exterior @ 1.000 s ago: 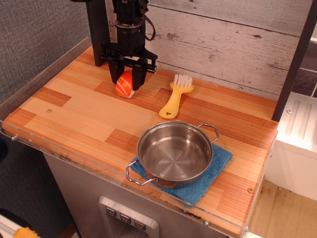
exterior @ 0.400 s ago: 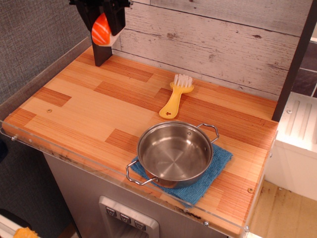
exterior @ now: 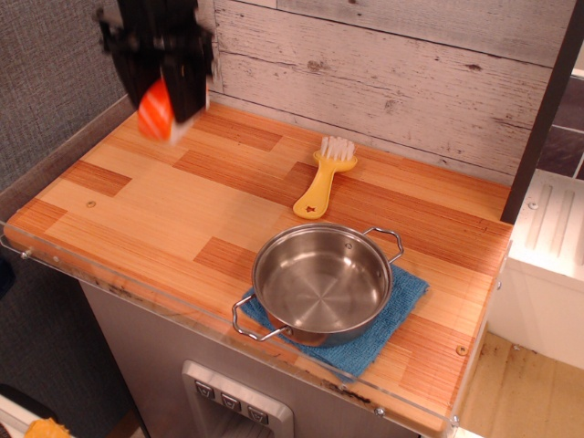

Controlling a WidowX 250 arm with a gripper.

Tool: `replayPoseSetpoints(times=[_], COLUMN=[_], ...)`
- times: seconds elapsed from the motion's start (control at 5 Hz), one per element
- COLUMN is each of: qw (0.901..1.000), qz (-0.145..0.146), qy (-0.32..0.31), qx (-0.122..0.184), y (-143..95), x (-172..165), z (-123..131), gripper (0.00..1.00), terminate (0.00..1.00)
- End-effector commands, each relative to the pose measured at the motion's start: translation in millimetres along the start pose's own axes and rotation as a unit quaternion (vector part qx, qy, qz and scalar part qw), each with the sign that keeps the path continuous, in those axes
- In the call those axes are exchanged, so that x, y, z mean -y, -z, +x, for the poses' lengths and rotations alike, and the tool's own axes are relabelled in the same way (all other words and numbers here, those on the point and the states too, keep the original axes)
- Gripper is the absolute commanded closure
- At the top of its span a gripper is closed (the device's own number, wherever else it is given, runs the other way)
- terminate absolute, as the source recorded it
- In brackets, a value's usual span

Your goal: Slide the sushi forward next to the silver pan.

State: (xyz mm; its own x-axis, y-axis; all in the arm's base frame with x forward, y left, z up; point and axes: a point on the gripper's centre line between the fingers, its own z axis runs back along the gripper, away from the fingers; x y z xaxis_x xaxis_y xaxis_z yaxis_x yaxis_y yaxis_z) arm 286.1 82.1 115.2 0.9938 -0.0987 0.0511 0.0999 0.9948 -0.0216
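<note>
The sushi (exterior: 156, 111), orange on top with a white base, hangs in the air above the back left of the wooden counter. My gripper (exterior: 160, 108) is shut on it; arm and gripper are motion-blurred at the top left. The silver pan (exterior: 320, 282), shiny with two wire loop handles, stands at the front right on a blue cloth, far from the sushi.
A yellow brush (exterior: 324, 178) with white bristles lies between the back wall and the pan. The blue cloth (exterior: 406, 297) sticks out under the pan. A clear plastic rim (exterior: 137, 292) runs along the counter's front and left edges. A white-plank wall stands behind.
The gripper lifted the sushi off the counter near the back, carried it up and left, and now has come down and further left with it, blurred by motion.
</note>
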Motion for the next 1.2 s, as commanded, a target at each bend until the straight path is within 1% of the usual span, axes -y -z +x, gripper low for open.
replayPoseSetpoints(times=[0.0,0.2,0.6,0.8,1.0], qw=[0.9974,0.9975,0.9978,0.9970,0.9959], qz=[0.070,0.067,0.066,0.072,0.072], qy=[-0.013,-0.015,-0.006,-0.012,-0.022], qx=[0.015,0.018,0.003,-0.025,-0.051], y=[34,50,64,68,74], x=[0,11,18,17,14], z=[-21,-24,-30,-32,-34], gripper=[1.00,1.00,1.00,1.00,1.00], terminate=[0.00,0.00,0.00,0.00,0.00])
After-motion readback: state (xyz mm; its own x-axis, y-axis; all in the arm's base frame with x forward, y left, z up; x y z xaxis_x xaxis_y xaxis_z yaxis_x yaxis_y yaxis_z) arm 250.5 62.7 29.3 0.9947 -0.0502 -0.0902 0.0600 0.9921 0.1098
